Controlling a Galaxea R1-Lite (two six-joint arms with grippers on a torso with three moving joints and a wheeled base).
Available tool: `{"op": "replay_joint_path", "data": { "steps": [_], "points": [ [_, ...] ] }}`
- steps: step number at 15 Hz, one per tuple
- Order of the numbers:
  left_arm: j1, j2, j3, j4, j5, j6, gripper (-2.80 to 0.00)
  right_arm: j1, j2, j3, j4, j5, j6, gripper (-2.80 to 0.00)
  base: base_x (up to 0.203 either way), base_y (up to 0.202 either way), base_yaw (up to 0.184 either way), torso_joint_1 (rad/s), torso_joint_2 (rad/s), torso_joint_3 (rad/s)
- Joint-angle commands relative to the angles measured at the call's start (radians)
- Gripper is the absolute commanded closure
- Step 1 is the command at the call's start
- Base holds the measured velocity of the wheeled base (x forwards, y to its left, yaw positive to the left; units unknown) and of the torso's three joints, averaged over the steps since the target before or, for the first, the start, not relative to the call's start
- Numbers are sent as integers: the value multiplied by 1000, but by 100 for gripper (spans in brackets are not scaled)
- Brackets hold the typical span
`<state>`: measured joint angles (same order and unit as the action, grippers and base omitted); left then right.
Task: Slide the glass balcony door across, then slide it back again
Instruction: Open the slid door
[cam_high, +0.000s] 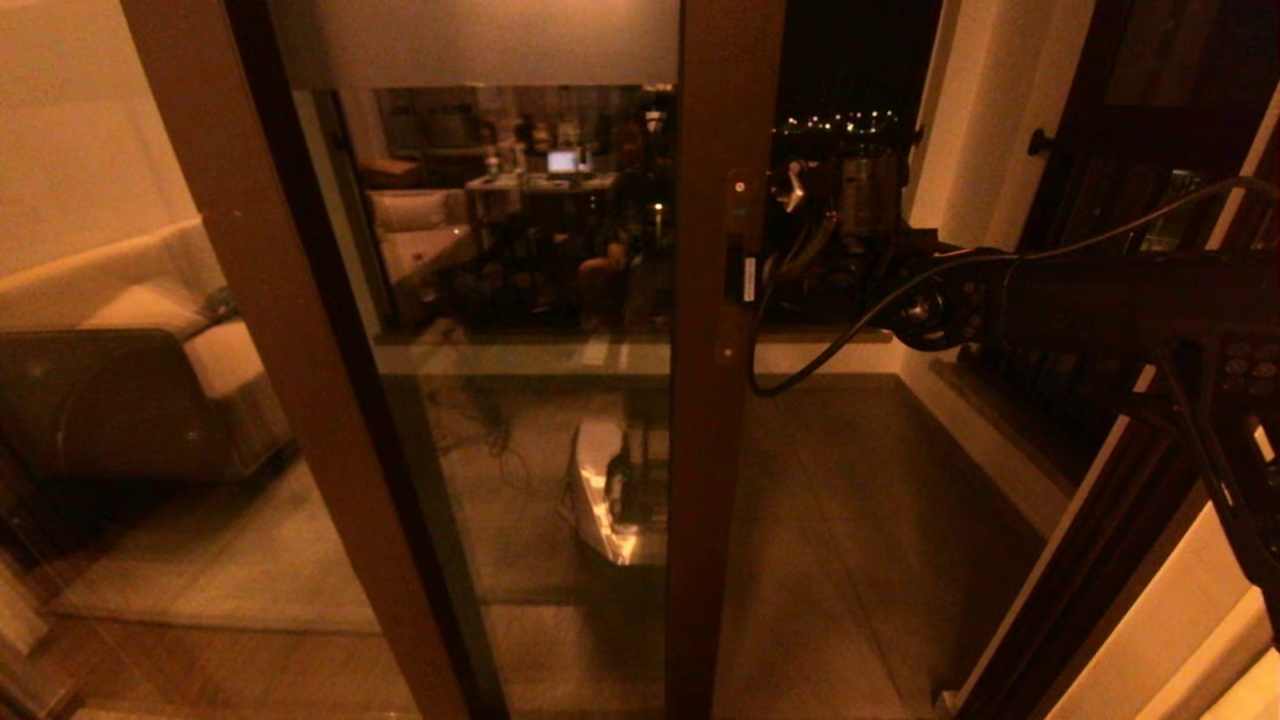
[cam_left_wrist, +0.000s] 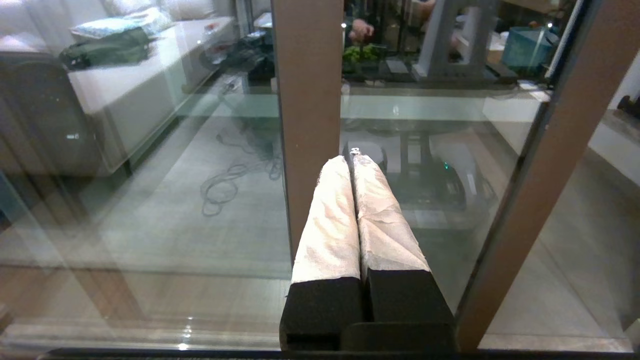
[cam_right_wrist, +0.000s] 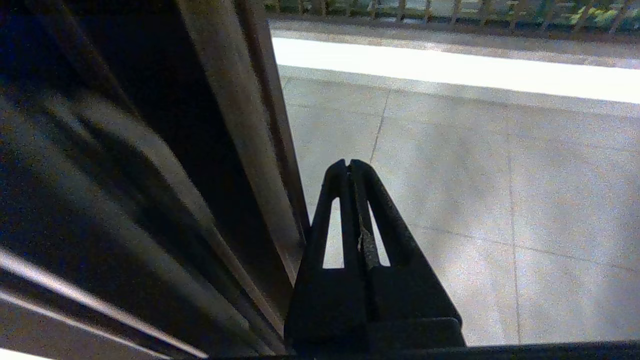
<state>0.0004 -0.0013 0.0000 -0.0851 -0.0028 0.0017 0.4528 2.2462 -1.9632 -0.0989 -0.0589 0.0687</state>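
Head view shows the right arm reaching in from the right across the open gap, its right gripper (cam_right_wrist: 350, 165) pressed together and holding nothing, beside the dark edge of the door frame (cam_right_wrist: 240, 125), probably to push sideways. The left gripper (cam_left_wrist: 352, 160), fingers also together, hovers near a brown post. Farther off stands the glass balcony door (cam_high: 720, 300), its handle stile mid-scene, part-way along, with the balcony floor (cam_high: 850, 520) beyond.

A pale sofa (cam_high: 150, 300) stands left of the grey tiled balcony floor (cam_high: 860, 520) (dim amber light); city lights (cam_high: 840, 122) glimmer beyond it.
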Motion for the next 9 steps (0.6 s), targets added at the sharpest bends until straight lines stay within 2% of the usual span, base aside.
{"op": "replay_joint_path", "data": {
  "steps": [1,4,9],
  "points": [
    [0,1,34,-1,0,0,0,24,3,0,1,7,0,0,0,0,0,0,0,0],
    [0,1,34,-1,0,0,0,40,7,-1,1,7,-27,0,0,0,0,0,0,0],
    [0,1,34,-1,0,0,0,79,46,-3,-21,4,-29,0,0,0,0,0,0,0]
  ]
}}
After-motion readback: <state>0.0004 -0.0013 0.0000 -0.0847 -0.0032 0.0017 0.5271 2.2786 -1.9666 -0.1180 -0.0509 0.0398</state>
